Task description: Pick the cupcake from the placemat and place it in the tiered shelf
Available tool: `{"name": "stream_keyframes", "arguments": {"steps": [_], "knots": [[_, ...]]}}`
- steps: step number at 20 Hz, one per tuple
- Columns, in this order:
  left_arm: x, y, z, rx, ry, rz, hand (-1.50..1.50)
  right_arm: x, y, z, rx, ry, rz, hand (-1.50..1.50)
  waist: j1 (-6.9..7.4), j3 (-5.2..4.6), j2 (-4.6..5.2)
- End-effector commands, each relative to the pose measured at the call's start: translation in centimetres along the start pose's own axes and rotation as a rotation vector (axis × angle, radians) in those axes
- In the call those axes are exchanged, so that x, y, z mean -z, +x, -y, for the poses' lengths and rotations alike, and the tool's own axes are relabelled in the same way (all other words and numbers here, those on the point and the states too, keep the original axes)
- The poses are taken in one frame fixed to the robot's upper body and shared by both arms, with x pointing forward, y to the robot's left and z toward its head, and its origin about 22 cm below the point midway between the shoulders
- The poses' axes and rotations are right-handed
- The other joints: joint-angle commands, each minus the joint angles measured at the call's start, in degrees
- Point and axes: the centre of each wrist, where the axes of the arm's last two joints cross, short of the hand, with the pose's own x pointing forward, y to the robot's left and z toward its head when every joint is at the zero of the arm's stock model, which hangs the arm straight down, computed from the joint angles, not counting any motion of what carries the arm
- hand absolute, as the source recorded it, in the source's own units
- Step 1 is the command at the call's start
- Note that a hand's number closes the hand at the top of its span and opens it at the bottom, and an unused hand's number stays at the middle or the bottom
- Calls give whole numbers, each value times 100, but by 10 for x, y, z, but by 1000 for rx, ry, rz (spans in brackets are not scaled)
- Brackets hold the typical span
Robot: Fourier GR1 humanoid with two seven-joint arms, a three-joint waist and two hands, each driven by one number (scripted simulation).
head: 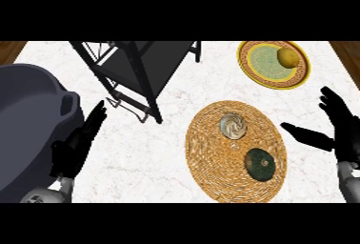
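Note:
A cupcake (233, 125) with pale swirled frosting stands on the upper half of a round woven placemat (211, 157) in the middle right of the counter. The black tiered shelf (144, 66) stands at the upper left of centre. My right hand (339, 132) is open to the right of the placemat, thumb pointing left toward the mat, not touching the cupcake. At the lower left my left hand (77, 143) rests open with fingers up, far from the cupcake.
A dark green round object (260, 163) lies on the placemat below the cupcake. A yellow plate (253, 66) with a lemon (287, 57) sits at the upper right. A large dark grey pot (32, 124) fills the left edge.

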Motion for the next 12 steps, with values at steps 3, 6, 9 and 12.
{"name": "stream_keyframes", "arguments": {"steps": [3, 6, 9, 12], "knots": [[-23, -37, -12, 6, -22, -147, 0, -21, 36, -3, 7, 181, 127, -150, 66, -37, 17], [-5, -33, -5, 8, -7, -174, 0, -35, 75, -20, -74, 301, 69, -150, 54, -45, 15], [-8, -33, -3, 18, -43, -146, 0, -29, 92, -20, -249, 381, -43, -150, 143, -51, 26], [-7, -38, 8, 18, -35, -155, 0, -28, 106, -15, -549, 331, -69, -150, 198, -79, 30]]}}
